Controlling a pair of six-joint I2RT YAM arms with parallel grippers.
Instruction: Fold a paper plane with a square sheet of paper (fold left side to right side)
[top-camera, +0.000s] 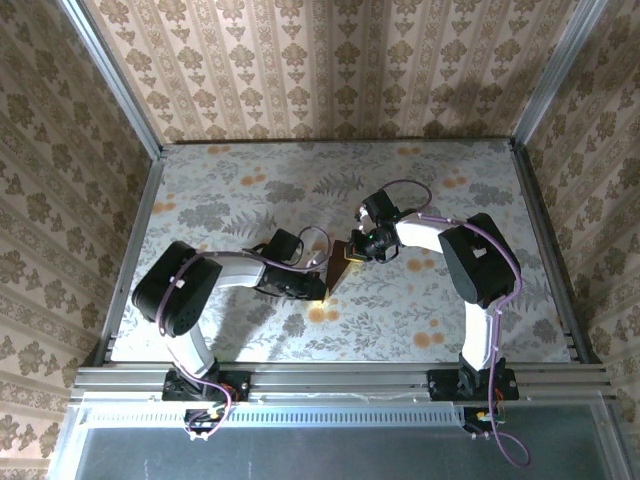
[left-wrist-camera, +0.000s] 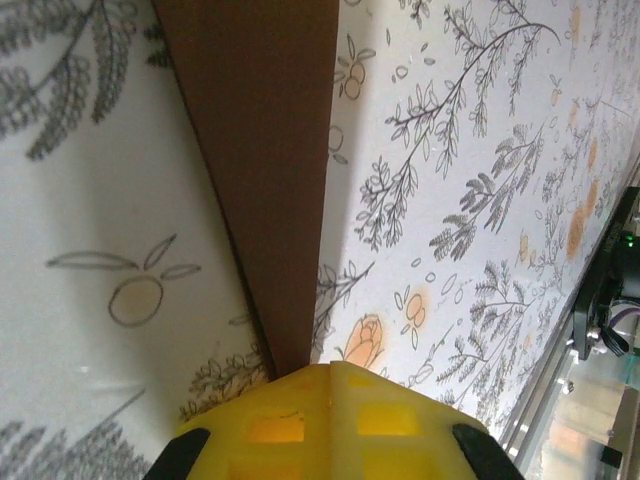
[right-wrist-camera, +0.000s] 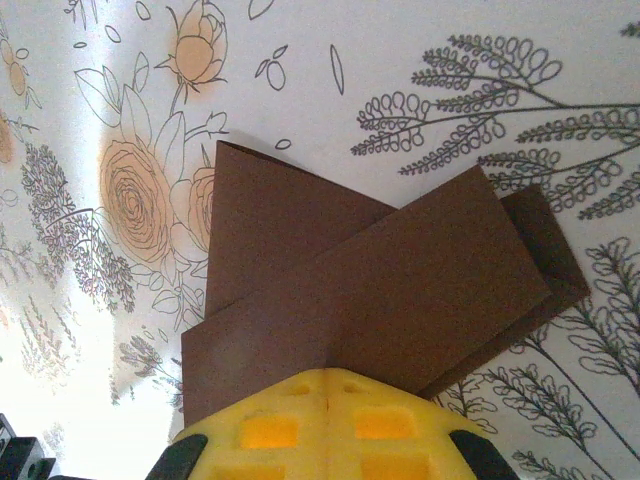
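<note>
Left wrist: paper (left-wrist-camera: 265, 150) cut by top edge; right wrist: near part under right gripper (right-wrist-camera: 328, 390)

So the left arm (top-camera: 225, 268) and right arm (top-camera: 430, 232) both bend in toward the middle, elbows out wide. The left gripper (top-camera: 316, 291) and right gripper (top-camera: 353, 252) sit near each other, tips down, both with yellow fingers (left-wrist-camera: 280, 425) pinched totally together, no gap at the seam.

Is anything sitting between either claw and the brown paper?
Nothing visible does. The left claw and the right claw, both shut, are each right up against the folded brown paper, with no other thing between.
</note>
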